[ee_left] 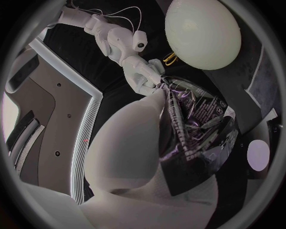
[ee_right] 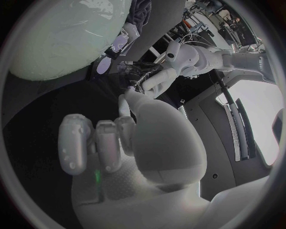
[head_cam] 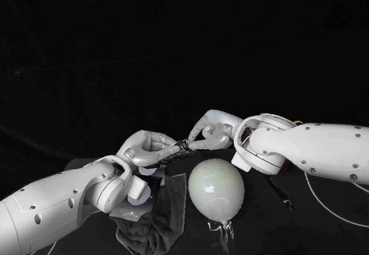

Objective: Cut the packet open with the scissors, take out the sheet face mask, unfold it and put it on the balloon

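Black table [head_cam: 287, 240], packet [head_cam: 178, 147] pinched between left hand [head_cam: 144, 147] and right hand [head_cam: 213, 130], above balloon [head_cam: 216, 189]

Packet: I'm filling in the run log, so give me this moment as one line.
left hand: holds packet | right hand: pinches its edge | balloon: on table beside dark cloth

Dark grey cloth [head_cam: 156, 233] crumpled on black table [head_cam: 279, 244], left of centre, trailing toward near edge. Small pale round disc [ee_left: 259, 155] lying near cloth's far end.
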`<state>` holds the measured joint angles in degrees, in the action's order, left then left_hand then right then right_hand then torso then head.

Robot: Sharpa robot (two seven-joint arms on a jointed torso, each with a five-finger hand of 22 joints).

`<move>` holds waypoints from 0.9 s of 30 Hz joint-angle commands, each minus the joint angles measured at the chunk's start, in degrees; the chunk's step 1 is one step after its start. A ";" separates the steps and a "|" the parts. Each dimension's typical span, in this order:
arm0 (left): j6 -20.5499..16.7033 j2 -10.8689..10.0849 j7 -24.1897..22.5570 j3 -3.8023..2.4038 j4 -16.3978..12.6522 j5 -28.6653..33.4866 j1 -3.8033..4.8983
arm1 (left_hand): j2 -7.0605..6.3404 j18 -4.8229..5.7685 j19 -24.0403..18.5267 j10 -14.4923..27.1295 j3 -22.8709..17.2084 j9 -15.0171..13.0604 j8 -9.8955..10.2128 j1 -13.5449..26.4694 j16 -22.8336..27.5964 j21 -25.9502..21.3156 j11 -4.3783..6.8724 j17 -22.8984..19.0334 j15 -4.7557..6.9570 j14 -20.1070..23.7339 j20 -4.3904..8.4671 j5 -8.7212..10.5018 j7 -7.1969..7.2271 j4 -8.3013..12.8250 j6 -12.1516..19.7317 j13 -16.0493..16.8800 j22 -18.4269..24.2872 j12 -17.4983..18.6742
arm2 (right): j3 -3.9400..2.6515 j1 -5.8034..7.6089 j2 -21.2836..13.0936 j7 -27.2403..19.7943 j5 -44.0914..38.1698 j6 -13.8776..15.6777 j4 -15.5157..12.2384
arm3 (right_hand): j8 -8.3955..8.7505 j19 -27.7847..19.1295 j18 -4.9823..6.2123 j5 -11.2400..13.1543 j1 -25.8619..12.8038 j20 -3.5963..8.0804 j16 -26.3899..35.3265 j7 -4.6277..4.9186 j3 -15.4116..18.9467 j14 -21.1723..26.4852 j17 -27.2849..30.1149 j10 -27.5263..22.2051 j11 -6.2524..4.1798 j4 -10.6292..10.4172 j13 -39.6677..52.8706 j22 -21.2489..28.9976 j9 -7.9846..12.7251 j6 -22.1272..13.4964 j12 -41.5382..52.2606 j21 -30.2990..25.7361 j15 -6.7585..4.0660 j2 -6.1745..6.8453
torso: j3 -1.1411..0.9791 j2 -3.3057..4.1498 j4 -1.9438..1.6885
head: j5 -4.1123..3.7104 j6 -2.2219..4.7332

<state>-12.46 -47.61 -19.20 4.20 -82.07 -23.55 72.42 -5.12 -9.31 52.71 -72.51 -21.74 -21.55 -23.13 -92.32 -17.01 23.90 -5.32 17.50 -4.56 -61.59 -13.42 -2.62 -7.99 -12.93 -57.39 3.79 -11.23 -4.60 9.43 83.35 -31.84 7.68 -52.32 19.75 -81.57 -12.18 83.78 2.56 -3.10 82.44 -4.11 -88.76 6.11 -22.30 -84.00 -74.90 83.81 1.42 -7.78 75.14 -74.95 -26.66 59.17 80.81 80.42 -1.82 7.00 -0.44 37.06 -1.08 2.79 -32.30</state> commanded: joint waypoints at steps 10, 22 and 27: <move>1.59 0.15 -1.35 -0.22 -0.99 -3.44 0.22 | 0.50 -0.71 -0.64 -0.60 0.05 -0.78 -0.22 0.14 -0.35 0.32 0.05 0.12 0.37 0.00 0.07 -0.15 0.11 0.30 -0.27 0.03 -0.16 0.33 | 0.09 -0.14 0.31 0.35 -1.60 -2.27 -0.26 | -0.28 2.13 -0.57 0.34 -0.28 0.18 -0.20 0.08 0.12 -5.19 -11.26 1.43 0.14 0.07 8.40 -12.42 -0.08 0.32 0.26 0.34 -0.38 0.09 | -0.01 0.01 -0.03 | -0.17 -0.12; 1.04 0.14 -0.90 -0.23 -0.81 -4.30 0.24 | 0.52 -0.70 -0.70 -0.63 0.03 -0.80 -0.23 0.14 -0.35 0.37 0.07 0.13 0.37 0.03 0.07 -0.15 0.12 0.32 -0.27 0.03 -0.20 0.34 | 0.09 -0.13 -0.44 -0.72 -0.90 -2.18 -1.06 | 0.02 2.02 -0.54 0.35 -5.28 -0.03 -0.22 0.40 3.36 -5.20 -11.33 1.46 0.48 -2.46 8.43 -12.36 0.12 -0.44 0.17 0.19 -0.08 2.57 | -0.05 -0.02 0.01 | -0.12 -0.24; 0.93 0.13 -0.87 -0.23 -0.76 -4.42 0.25 | 0.54 -0.69 -0.74 -0.66 0.00 -0.81 -0.24 0.13 -0.37 0.41 0.08 0.15 0.38 0.05 0.08 -0.15 0.12 0.34 -0.28 0.03 -0.23 0.34 | 0.09 -0.13 -0.89 -0.76 -0.81 -2.97 -1.05 | 0.04 2.03 -0.55 0.35 -5.69 -0.06 -0.22 0.42 3.80 -5.20 -11.35 1.47 0.49 -2.76 8.46 -12.37 0.14 -0.52 0.18 0.24 -0.06 2.78 | -0.04 -0.04 0.05 | -0.11 -0.29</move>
<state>-12.31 -47.74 -19.13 4.11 -82.49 -27.43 72.49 -5.17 -9.74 52.30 -72.63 -21.72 -22.28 -23.08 -92.28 -17.01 24.08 -5.20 17.57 -4.57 -61.59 -13.42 -2.38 -7.99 -12.94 -57.37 3.79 -11.40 -4.60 9.53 83.28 -32.85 7.99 -52.96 18.77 -82.25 -12.18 83.67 2.56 -2.94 77.17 -4.21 -88.78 6.38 -18.89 -83.91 -74.95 83.93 1.56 -10.59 74.89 -74.93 -26.58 58.90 80.84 80.65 -1.74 9.81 -0.47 37.06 -1.06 2.67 -32.56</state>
